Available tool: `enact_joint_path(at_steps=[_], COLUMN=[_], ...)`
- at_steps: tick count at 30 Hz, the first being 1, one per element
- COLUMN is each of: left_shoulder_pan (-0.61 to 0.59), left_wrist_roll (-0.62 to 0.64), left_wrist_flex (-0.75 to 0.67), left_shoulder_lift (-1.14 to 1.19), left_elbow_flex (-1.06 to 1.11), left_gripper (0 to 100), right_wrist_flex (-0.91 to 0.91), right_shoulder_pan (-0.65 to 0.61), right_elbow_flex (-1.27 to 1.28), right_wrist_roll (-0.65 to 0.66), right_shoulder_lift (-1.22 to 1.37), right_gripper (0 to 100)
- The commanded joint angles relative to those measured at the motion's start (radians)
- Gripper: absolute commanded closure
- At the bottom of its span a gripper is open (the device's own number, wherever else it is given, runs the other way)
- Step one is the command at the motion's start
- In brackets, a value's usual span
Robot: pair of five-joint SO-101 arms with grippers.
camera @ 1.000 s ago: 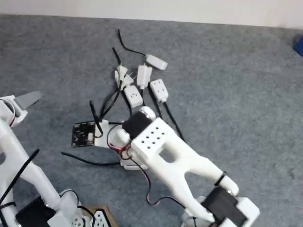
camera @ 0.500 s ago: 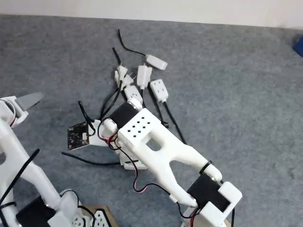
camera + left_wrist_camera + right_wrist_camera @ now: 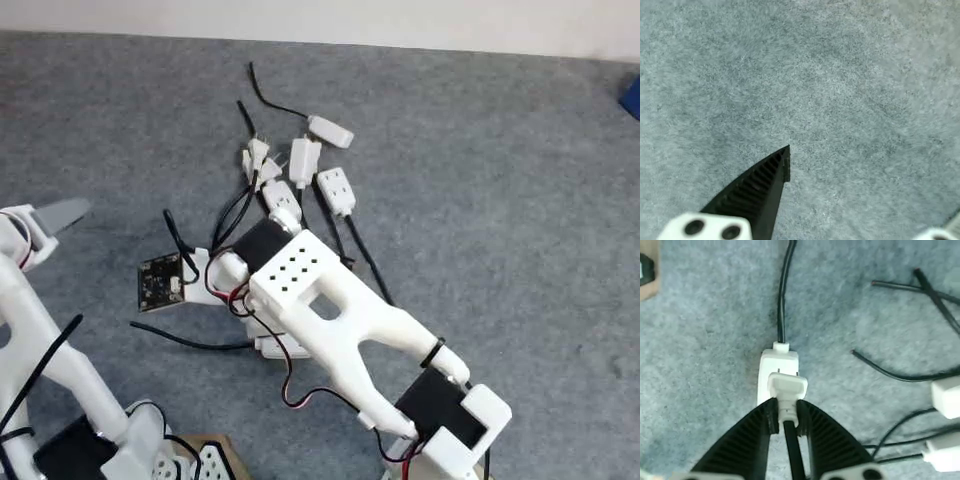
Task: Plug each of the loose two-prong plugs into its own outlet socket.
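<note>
Plug (image 3: 787, 385), white and two-pronged, clamped by its moulded neck in the right gripper (image 3: 787, 412); the jaws stand narrow, pinching the neck just behind the head. The head lies over the near end of an outlet socket (image 3: 769, 365), a white block flat on the grey carpet (image 3: 700, 350) with its black cord (image 3: 782, 295) leaving the far end. Two short prongs appear to show on top of the block, so the plug is judged not yet seated; whether the tips touch the slots cannot be told. In the high view the right arm (image 3: 330, 300) lies across the carpet with its wrist over the cluster of parts, where four other sockets, a loose plug (image 3: 305, 157) and a second loose plug (image 3: 257, 155) lie close together among black leads (image 3: 235, 215). The left gripper (image 3: 48, 218) hangs well apart over the carpet, jaws spread and holding nothing.

Good practice for this step: line the plug's axis with the socket's cord, bring the prongs level with the slotted face rather than above it, then push straight along that axis. The socket is loose and light, and will probably slide or swing on its cord under an off-centre push; a slow, centred advance is advisable, or a brace from the left gripper behind the block. The grip on the neck should be firm, since a thin neck may pivot in the jaws.
</note>
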Motion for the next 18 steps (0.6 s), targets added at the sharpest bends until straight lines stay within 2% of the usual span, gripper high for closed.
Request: enact_joint_path(at_steps=[1, 12, 18], left_shoulder_pan=[-0.005, -0.004, 0.001], left_wrist_roll=[-0.026, -0.028, -0.028], left_wrist_flex=[-0.014, -0.012, -0.009], left_shoulder_lift=[-0.005, -0.005, -0.005], left_elbow_flex=[-0.015, -0.016, -0.015], left_gripper=[49, 49, 49], right_wrist_flex=[-0.059, 0.01, 0.133], right_shoulder_pan=[0.022, 0.024, 0.025], right_elbow_flex=[0.068, 0.065, -0.09], right_wrist_roll=[-0.011, 0.009, 0.025], right_shoulder_lift=[-0.018, -0.021, -0.019], right_gripper=[99.1, 99.1, 99.1])
